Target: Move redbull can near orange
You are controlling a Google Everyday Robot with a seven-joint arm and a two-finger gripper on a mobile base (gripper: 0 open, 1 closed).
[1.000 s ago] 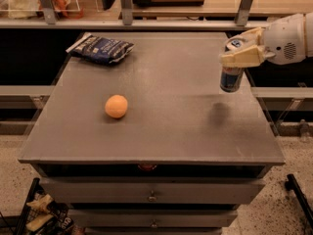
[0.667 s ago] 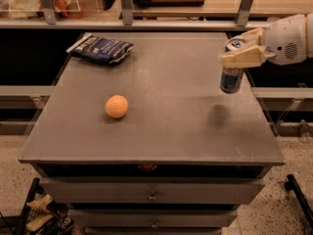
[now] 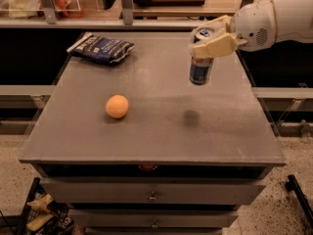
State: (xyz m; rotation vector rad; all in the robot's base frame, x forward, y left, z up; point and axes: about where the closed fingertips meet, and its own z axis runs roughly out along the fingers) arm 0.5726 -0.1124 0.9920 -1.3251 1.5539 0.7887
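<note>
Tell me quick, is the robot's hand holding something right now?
Gripper: shut on the redbull can, gripping it near the top and holding it in the air over the right side of the table.

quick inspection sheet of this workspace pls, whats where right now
surface: grey table, bare apart from the items below
job's things: can held upright above the table's back right, its shadow apart from it on the top; orange resting left of centre, well apart from the can
clutter: dark blue snack bag lying at the back left corner
grippers: gripper at the back right, closed round the can's upper part
cables: thin dark cord on the shelf behind the table
surroundings: drawers under the table top, shelf behind it, speckled floor around
</note>
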